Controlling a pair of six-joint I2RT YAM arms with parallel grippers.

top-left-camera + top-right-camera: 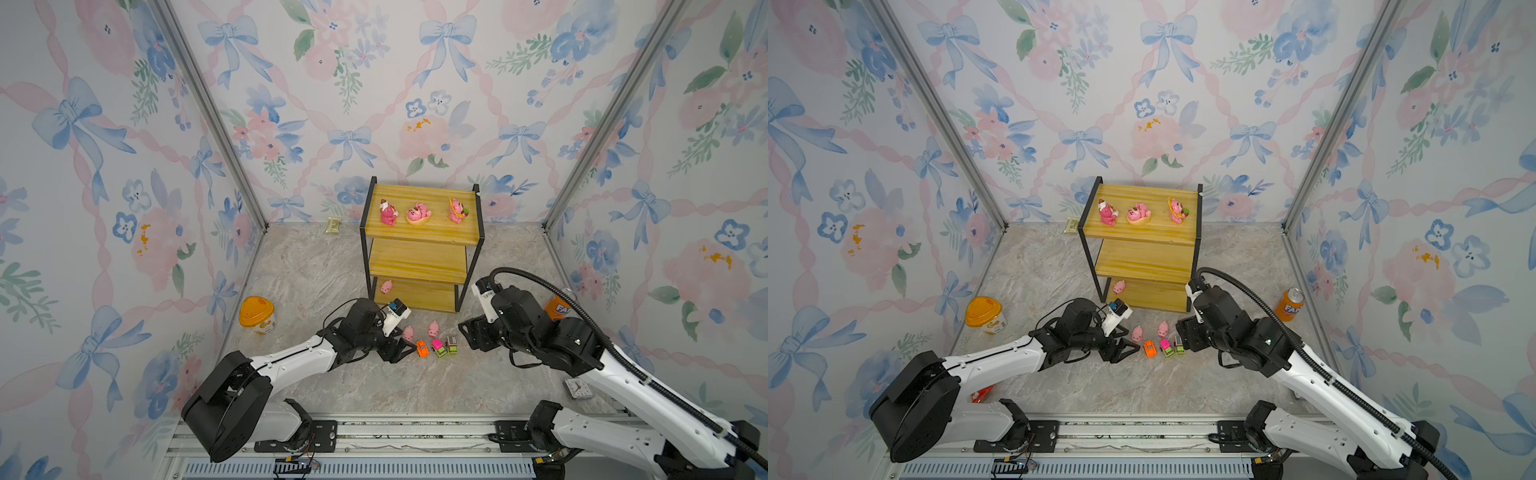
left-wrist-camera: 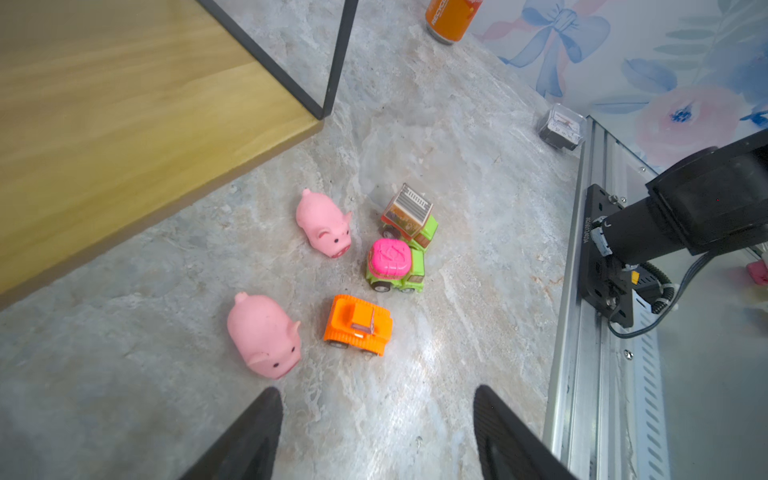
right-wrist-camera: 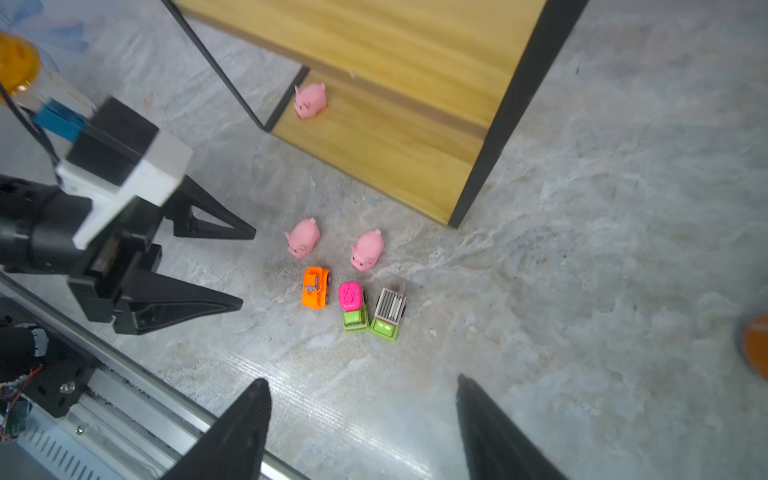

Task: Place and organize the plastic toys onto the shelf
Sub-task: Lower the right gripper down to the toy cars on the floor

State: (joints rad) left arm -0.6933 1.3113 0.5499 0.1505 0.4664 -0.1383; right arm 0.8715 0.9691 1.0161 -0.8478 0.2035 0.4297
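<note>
The shelf [image 1: 419, 253] stands at the back with three darker pink bears [image 1: 419, 214] on its top board and one pale pig [image 1: 386, 286] on the bottom board. On the floor in front lie two pigs [image 2: 264, 334] [image 2: 326, 224], an orange car [image 2: 358, 326], a pink-green car [image 2: 395, 266] and a brown-green car [image 2: 409, 214]. My left gripper [image 1: 404, 341] [image 2: 376, 390] is open just left of this group, nearest one pig, touching nothing. Just right of the cars my right gripper [image 1: 463, 337] [image 3: 361, 380] is open and holds nothing.
An orange-lidded tub [image 1: 257, 316] sits at the left wall. An orange soda can [image 1: 1289, 305] stands at the right, and a small clock [image 1: 579, 388] lies near the right arm. A small packet [image 1: 333, 225] lies beside the shelf at the back. The metal rail [image 1: 374, 432] runs along the front.
</note>
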